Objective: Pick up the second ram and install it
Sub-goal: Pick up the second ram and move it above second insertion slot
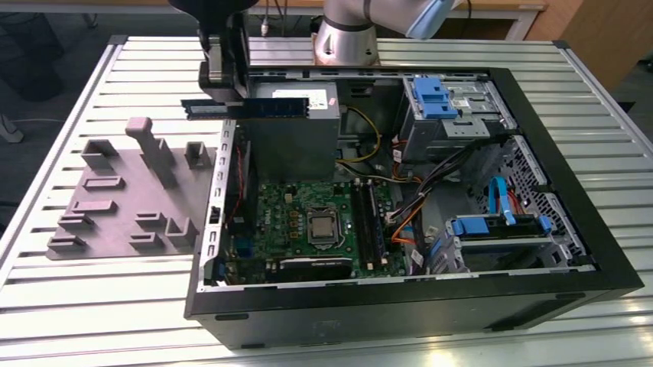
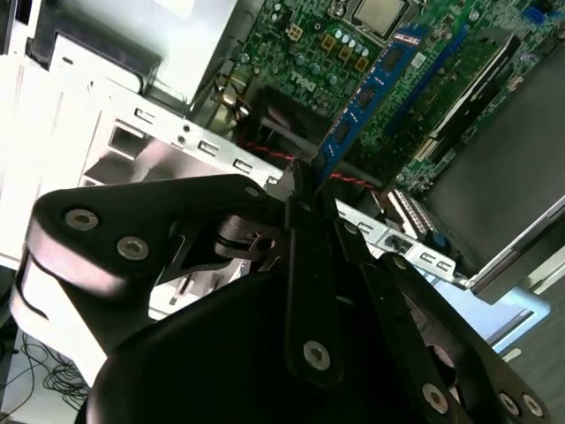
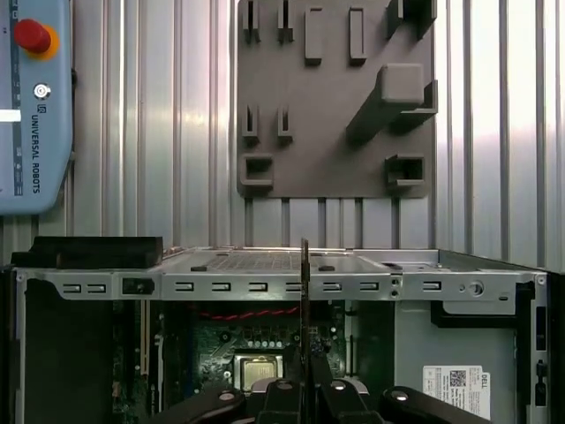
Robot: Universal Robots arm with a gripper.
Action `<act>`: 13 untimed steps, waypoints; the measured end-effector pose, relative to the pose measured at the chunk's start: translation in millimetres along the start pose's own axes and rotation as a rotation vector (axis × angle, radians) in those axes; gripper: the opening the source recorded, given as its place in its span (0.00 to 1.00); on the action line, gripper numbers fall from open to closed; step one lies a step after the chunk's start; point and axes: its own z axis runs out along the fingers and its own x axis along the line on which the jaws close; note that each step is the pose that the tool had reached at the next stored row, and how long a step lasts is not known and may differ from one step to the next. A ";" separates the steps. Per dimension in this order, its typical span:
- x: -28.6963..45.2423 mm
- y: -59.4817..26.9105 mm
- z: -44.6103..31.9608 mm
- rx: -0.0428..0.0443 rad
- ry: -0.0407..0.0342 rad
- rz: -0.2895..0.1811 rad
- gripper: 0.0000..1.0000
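Gripper [image 1: 232, 103] is clamped on the second ram [image 1: 247, 107]. I'm gripping it near mid-length and the stick is level, up in the air above the case [image 1: 408, 306]. It sits over the case wall on the holder tray [image 1: 118, 202] side. One half sticks out past that wall and the other half reaches in over the power supply [image 1: 290, 134]. It isn't in a slot.

In the second wrist view the ram [image 2: 371, 88] runs out from my fingertips [image 2: 305, 181], with the motherboard [image 2: 309, 44] far below it. In the first wrist view I see the stick [image 3: 305, 291] edge-on, a thin line crossing the case's metal rim [image 3: 221, 284], and the CPU [image 3: 258, 371] is just inside.

Pose: wrist comes straight down from above, fingers pointing down at the case. Arm base [image 1: 342, 38] stands on the table [image 1: 102, 321] behind the case's far wall.

Writing:
- There's a white printed label [image 3: 455, 380] with a code square on the power supply.
- The teach pendant [image 3: 31, 106] outside the case has vertical print and a red button [image 3: 33, 35].
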 end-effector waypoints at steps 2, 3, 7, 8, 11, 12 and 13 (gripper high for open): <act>-0.1 -5.0 0.0 0.0000 0.0000 0.000 0.14; -0.1 -9.4 0.0 0.0000 0.0000 0.000 0.14; -0.4 -21.2 -0.1 0.0000 0.0000 0.000 0.14; -0.5 -23.5 -0.1 0.0000 0.0000 0.000 0.14; -0.6 -30.8 -0.1 0.0000 0.0000 0.000 0.14; -0.6 -33.3 -0.1 0.0000 0.0000 0.000 0.14; -0.7 -36.0 -0.1 0.0001 -0.0001 0.000 0.14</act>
